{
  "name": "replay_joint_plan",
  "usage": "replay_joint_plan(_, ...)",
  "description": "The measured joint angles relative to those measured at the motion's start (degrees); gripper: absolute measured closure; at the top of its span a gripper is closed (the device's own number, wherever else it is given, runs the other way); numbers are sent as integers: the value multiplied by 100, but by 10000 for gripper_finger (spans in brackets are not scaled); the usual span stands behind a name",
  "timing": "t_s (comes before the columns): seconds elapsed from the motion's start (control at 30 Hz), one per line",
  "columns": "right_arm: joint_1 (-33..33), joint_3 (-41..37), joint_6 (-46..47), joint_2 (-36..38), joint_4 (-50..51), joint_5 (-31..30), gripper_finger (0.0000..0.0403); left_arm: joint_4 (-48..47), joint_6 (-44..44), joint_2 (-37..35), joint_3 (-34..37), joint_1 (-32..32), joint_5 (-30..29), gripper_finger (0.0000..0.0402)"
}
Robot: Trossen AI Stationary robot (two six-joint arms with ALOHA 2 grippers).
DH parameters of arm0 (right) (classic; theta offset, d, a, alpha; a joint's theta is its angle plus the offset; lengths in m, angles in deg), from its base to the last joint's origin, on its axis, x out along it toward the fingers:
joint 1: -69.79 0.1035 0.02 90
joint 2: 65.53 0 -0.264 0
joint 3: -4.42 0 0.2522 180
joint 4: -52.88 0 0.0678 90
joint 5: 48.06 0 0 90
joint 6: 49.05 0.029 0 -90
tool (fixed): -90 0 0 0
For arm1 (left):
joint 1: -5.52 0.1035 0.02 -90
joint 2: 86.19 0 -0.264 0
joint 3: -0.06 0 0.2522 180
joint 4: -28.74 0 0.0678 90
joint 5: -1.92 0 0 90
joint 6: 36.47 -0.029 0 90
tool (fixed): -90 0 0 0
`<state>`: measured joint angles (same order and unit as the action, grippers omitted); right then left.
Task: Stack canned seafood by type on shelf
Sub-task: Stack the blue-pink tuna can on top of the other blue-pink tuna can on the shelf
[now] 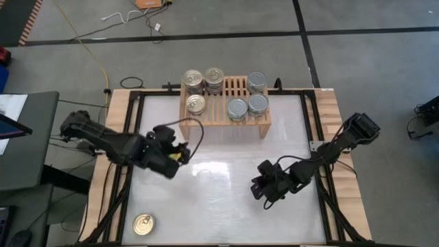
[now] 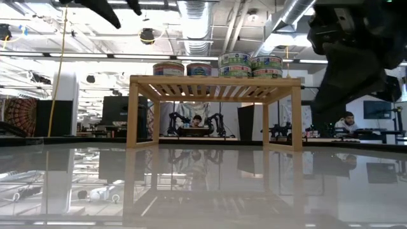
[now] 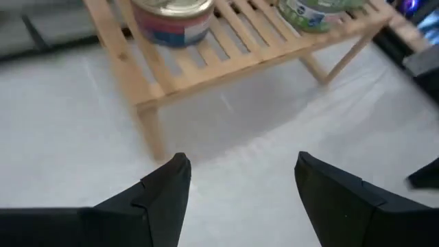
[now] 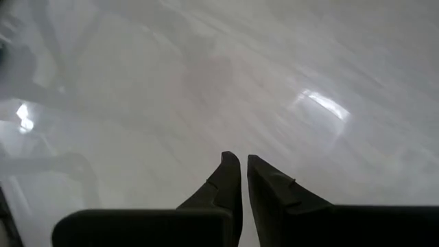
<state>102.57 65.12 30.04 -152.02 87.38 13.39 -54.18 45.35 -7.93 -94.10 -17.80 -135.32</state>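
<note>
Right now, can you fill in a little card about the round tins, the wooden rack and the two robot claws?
shelf: low light-wood slatted rack at the table's far edge
gold-top tins: three on the rack's left, one loose at the table's near-left corner
silver-top tins: at least four on the rack's right
left gripper: open, empty, facing the rack
right gripper: shut, empty, over bare table

The high view looks straight down on the shelf [image 1: 226,102]; the low view faces it level, at table height — both share it. The left wrist view sits close before it — the right wrist sees only the table [image 4: 206,82].
</note>
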Motion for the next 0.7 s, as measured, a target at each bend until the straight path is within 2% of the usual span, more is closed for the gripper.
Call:
replay_joint_plan(0.2,-268,0,0,0,-694,2,347,-770,-466,153,0,-677,-429,150)
replay_joint_plan(0.37,-574,4,-2,0,-1513,-45,347,-1327,-177,151,0,-1104,-511,150)
replay_joint_plan(0.5,-725,303,-156,0,-1439,-134,361,-2031,377,151,0,-1455,-598,150)
replay_joint_plan(0.7,-786,905,-543,0,-1331,-194,392,-2091,690,-12,420,-1797,-824,150)
